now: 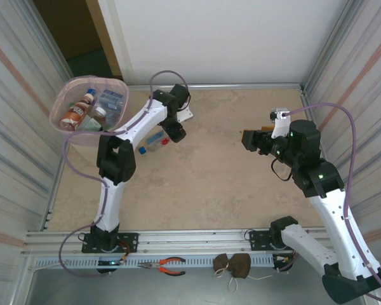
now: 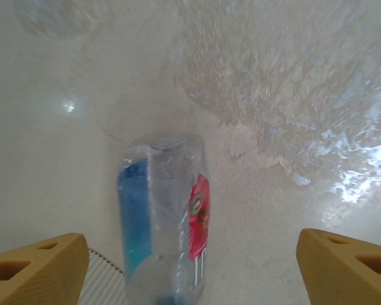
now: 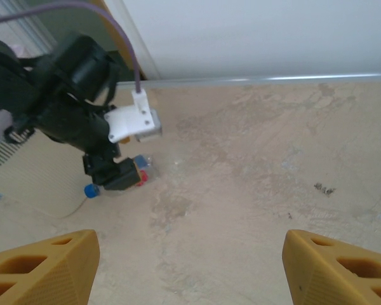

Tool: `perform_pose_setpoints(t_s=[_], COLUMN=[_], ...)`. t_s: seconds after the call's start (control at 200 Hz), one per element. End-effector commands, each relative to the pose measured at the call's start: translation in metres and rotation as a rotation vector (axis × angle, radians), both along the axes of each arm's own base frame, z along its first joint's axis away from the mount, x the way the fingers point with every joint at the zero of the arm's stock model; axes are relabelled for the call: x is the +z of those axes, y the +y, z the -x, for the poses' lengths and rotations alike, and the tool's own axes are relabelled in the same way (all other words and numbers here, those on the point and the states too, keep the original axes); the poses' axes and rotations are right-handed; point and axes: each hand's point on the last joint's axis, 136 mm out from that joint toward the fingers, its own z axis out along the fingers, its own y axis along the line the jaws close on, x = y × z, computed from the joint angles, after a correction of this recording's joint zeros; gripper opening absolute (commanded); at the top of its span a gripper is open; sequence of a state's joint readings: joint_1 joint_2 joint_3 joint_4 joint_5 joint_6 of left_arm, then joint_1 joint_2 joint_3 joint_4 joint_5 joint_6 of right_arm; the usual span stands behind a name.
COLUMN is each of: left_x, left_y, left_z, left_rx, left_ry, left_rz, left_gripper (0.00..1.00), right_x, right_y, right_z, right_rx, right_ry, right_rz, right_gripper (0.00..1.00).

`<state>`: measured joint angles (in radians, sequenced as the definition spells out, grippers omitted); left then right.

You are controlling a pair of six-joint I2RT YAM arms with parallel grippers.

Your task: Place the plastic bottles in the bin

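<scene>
Beige tabletop [image 1: 209, 190] looks nearly cleared: several bottles [image 1: 82, 113] already sit in the bin [image 1: 56, 114] at far left. One clear bottle [image 2: 165, 222], perhaps the last, lies between the wide-spread fingers of the left gripper [image 2: 190, 254]. The right gripper [image 3: 190, 257] hangs spread and empty.

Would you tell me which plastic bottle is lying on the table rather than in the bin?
The clear blue-capped bottle under the open left gripper; the other bottles all sit inside the pink bin.
</scene>
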<state>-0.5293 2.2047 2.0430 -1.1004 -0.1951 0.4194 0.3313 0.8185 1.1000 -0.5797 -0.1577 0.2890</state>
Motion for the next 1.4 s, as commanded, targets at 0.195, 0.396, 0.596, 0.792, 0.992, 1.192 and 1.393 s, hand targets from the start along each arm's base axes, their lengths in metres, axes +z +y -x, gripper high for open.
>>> perform_pose_setpoints(t_s=[0.195, 0.396, 0.596, 0.792, 0.992, 1.192, 1.393], left_x=[-0.028, -0.045, -0.059, -0.068, -0.068, -0.049, -0.001], left_y=[0.031, 0.033, 0.031, 0.027, 0.026, 0.019, -0.002], left_z=[-0.011, -0.018, -0.018, -0.015, -0.014, -0.013, -0.013], left_rx=[0.091, 0.089, 0.079, 0.086, 0.098, 0.115, 0.126], left_ry=[0.063, 0.080, 0.132, 0.168, 0.177, 0.160, 0.106], left_rz=[-0.059, -0.051, -0.009, 0.033, 0.051, 0.111, 0.275], left_gripper=[0.88, 0.88, 0.84, 0.75, 0.62, 0.57, 0.56], right_x=[0.010, 0.011, 0.010, 0.010, 0.010, 0.010, 0.009], right_y=[-0.004, -0.003, -0.004, -0.005, -0.007, -0.007, -0.007], right_z=[0.004, 0.005, 0.007, 0.009, 0.011, 0.011, 0.011], right_rx=[-0.019, -0.016, -0.019, -0.020, -0.029, -0.028, -0.027], right_ry=[0.002, 0.002, 0.007, 0.007, 0.005, 0.007, 0.006], right_rz=[-0.025, -0.030, -0.027, -0.031, -0.029, -0.029, -0.028], right_gripper=[0.74, 0.74, 0.74, 0.74, 0.74, 0.74, 0.74])
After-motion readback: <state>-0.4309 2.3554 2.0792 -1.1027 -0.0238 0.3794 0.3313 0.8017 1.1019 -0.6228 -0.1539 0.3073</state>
